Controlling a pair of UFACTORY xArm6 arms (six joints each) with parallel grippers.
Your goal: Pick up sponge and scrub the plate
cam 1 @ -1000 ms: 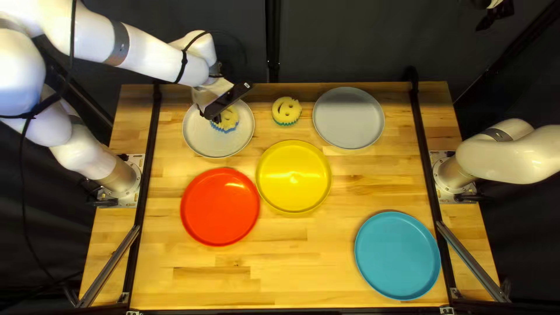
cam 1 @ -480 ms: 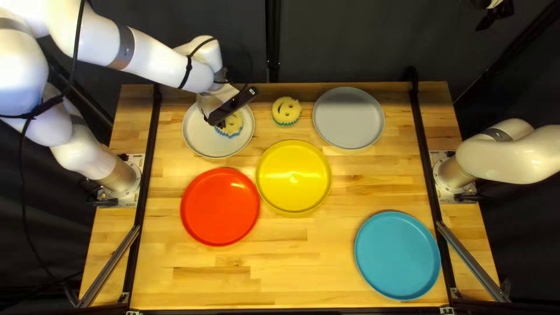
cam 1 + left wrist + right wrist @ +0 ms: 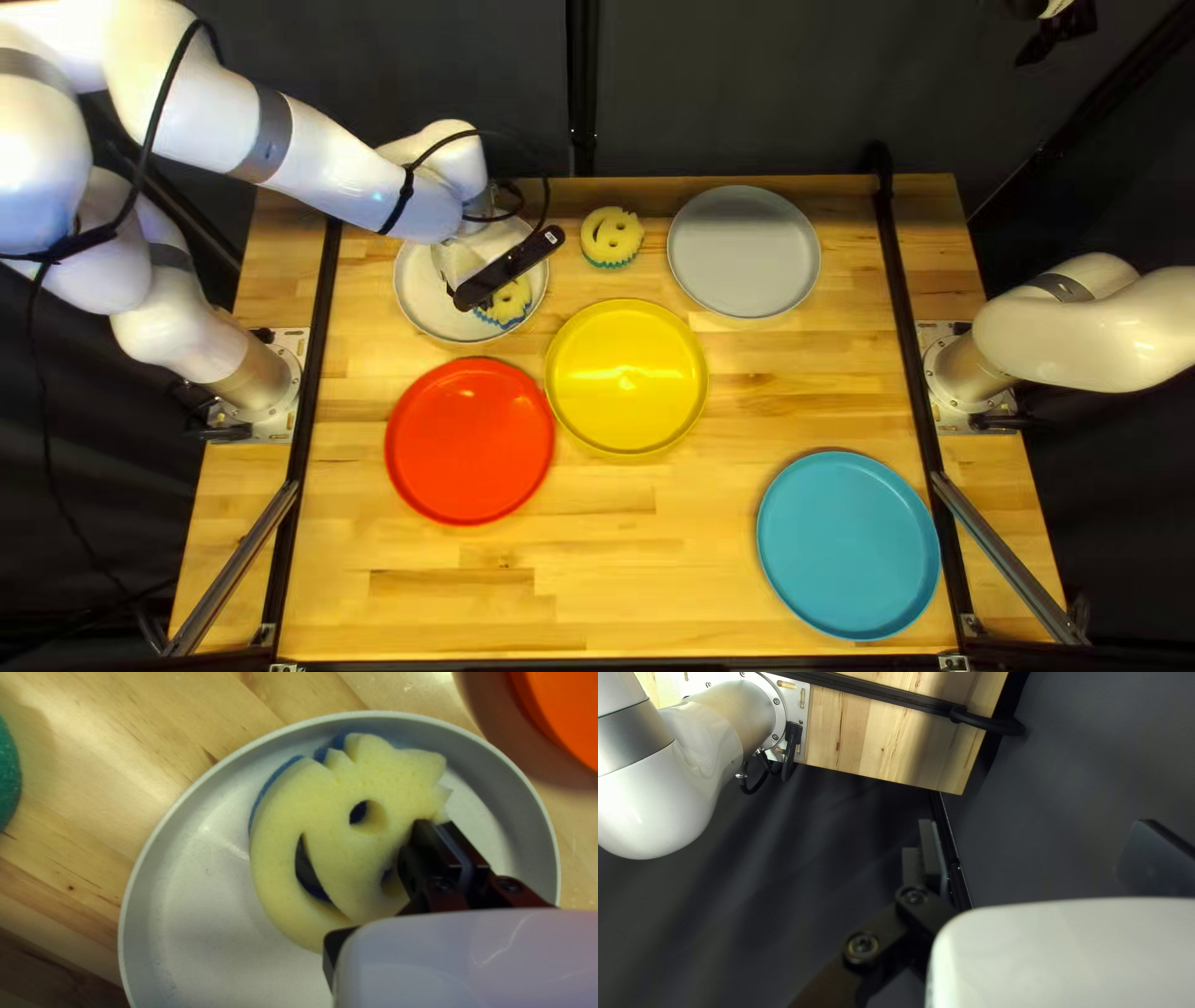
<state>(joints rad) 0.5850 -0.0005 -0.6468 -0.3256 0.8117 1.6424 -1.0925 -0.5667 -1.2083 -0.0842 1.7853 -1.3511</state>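
And it's the left gripper over the white plate, fingers drawn nearly together, foam of the yellow sponge pinched at their tips! That sponge lies smiling-face up inside the white plate, off towards one side of its floor, a blue layer peeking from beneath. The top left view hides the grip behind the gripper's own body; over to the left wrist view, and there are the left gripper's fingertips, set near the foam's jagged edge, one eye hole right beside them.

Now the right gripper, raised well apart from the white plate, beyond the table's right edge! Its right wrist view has the two fingers spread wide, nothing between them, dark curtain behind, plus an arm's base and the table's corner, which the left wrist view does not show.

Around the white plate, the top left view gives the full field: the second sponge just to its right, the grey plate farther right, the yellow plate near it on the lower right, the red plate below, and the blue plate well apart at lower right. The left wrist view catches only slivers of the second sponge and the red plate.
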